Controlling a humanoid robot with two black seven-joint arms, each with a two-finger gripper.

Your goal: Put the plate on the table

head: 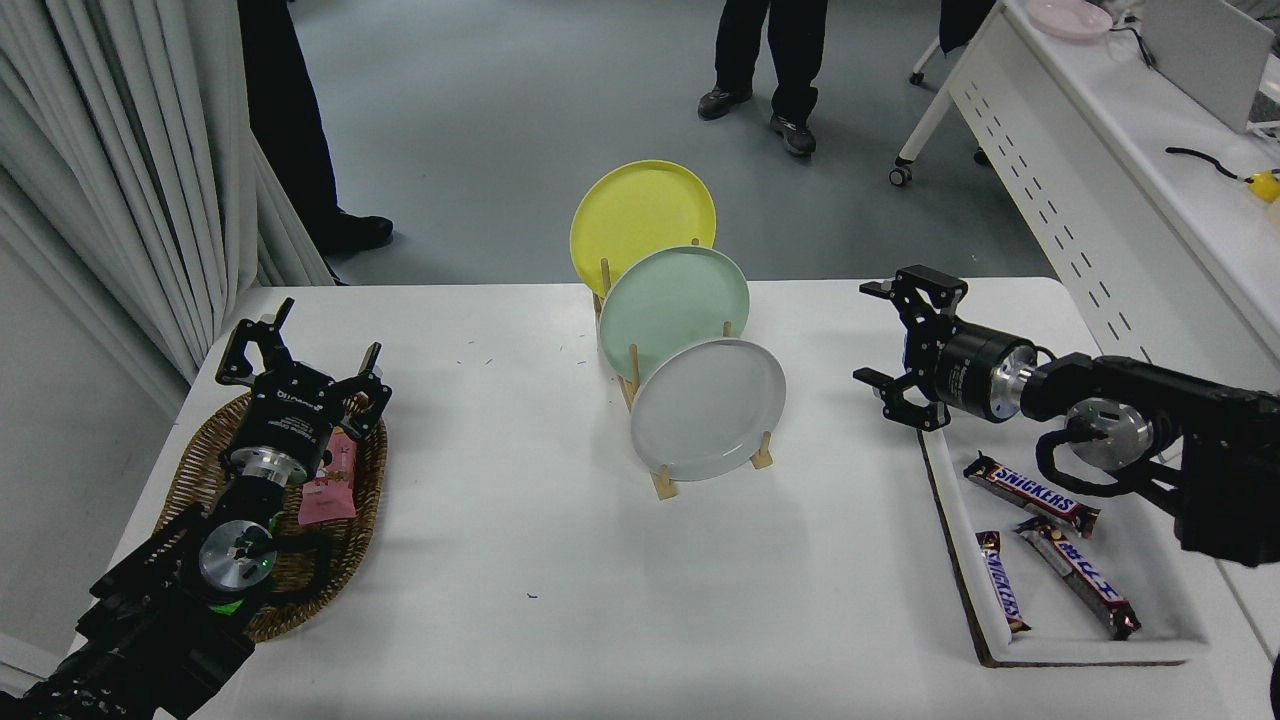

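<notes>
Plate [708,408] upright in rack, well left of right claw [872,335], fingers spread, empty.

- Plate [708,408]: round, plain light grey, matte, shallow raised rim. Stands on edge, face tilted toward the camera, in the nearest slot of the wooden rack [660,484], directly in front of the mint green plate [673,310].
- Tabletop [560,560]: large, white, smooth, rounded corners. Carries the rack near its far-edge centre.
</notes>
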